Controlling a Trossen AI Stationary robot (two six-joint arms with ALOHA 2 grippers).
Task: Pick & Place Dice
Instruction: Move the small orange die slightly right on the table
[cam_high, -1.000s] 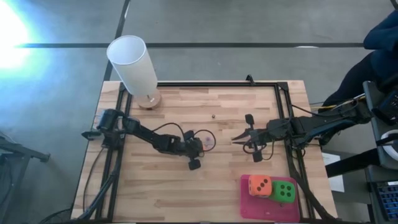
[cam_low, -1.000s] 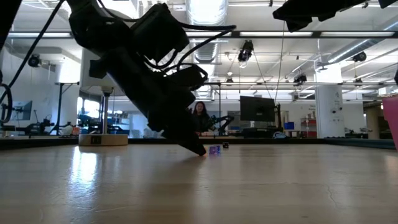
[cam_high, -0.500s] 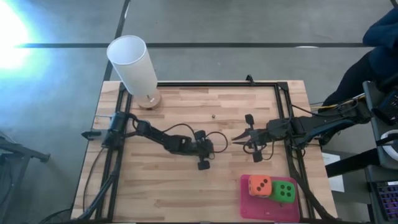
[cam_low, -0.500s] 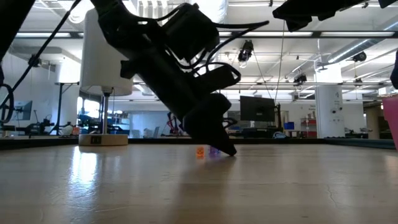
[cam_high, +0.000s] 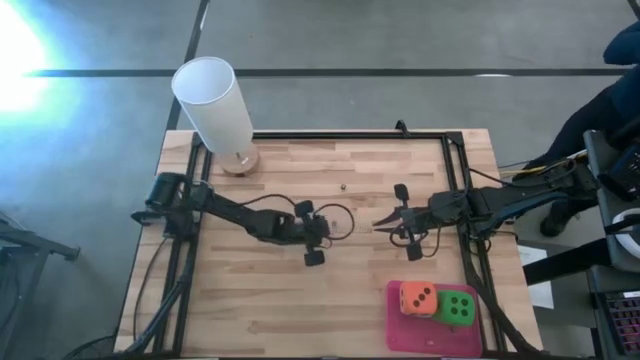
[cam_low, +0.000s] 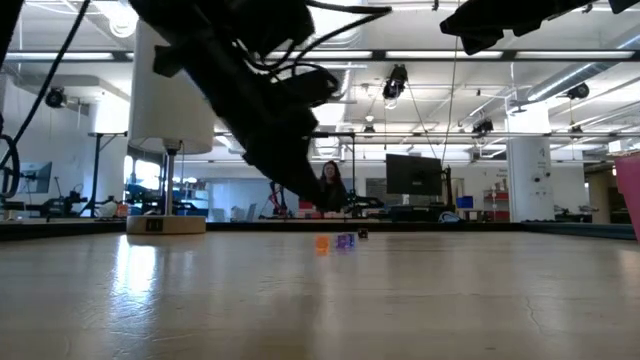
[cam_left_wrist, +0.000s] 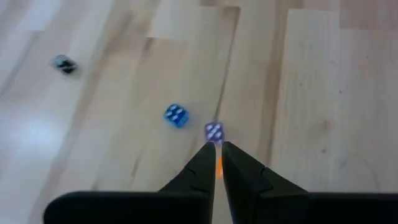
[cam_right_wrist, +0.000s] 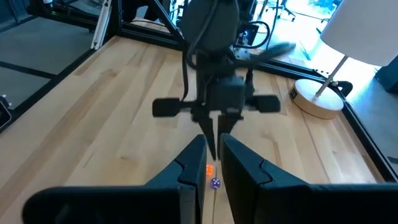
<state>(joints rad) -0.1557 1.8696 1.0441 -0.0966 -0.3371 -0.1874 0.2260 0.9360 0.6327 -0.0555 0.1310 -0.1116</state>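
I work in a large open robotics lab; my wooden table (cam_high: 300, 300) stands on a grey concrete floor (cam_high: 400, 40); beyond the table, rows of ceiling strip lights (cam_low: 560, 55) hang overhead; a dark monitor (cam_low: 412, 175) and other equipment stands sit behind it; a person (cam_low: 327, 185) sits at a far bench past the table's edge.
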